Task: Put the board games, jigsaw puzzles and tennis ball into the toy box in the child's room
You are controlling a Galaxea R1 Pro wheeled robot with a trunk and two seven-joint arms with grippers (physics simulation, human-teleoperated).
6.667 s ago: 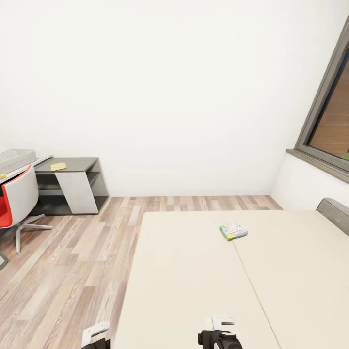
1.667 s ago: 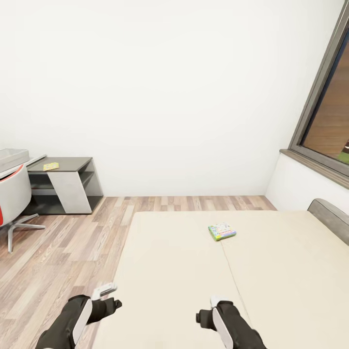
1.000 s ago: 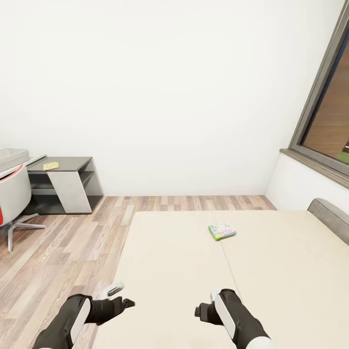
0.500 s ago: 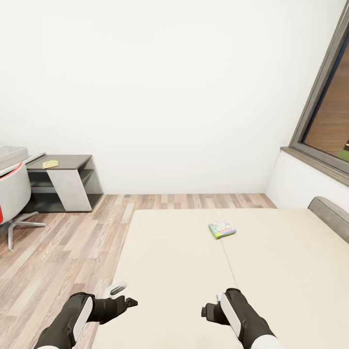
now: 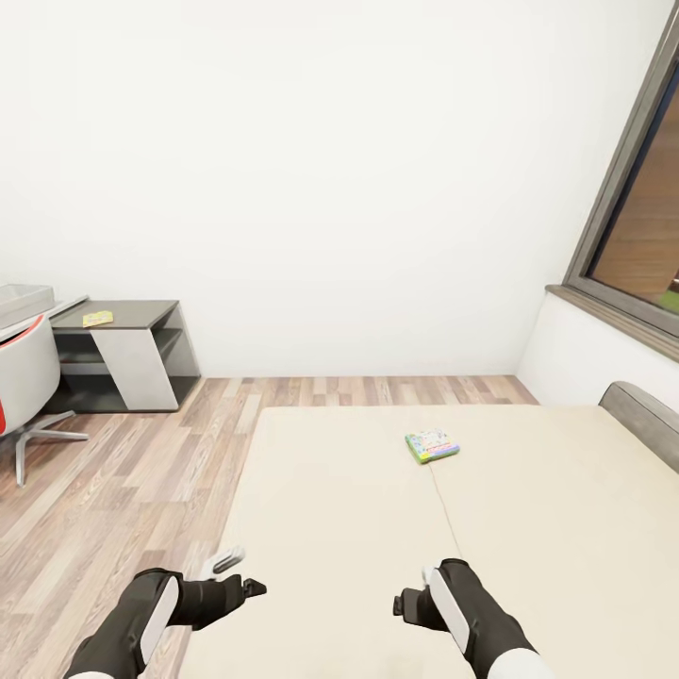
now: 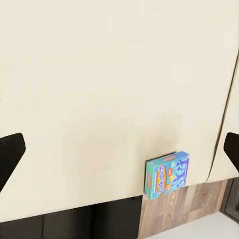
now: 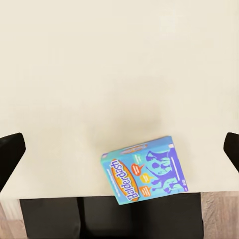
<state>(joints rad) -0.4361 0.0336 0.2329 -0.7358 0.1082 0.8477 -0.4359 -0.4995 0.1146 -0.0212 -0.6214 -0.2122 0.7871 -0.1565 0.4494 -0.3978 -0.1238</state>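
A light blue board game (image 7: 144,174) is seen lying flat near the bed (image 5: 358,528) edge; a green-edged one (image 5: 432,446) lies mid-mattress. Left end effector (image 5: 226,575) and right end effector (image 5: 415,604) are both spread wide, empty. The boxes are judged light, stiff, smooth; grasping across a thin edge is advised.

A light blue board game (image 7: 144,174) lies flat at the bed's (image 7: 119,64) edge.

dark grey desk (image 5: 127,356) by wall | chair (image 5: 24,387) beside it | window (image 5: 639,236)
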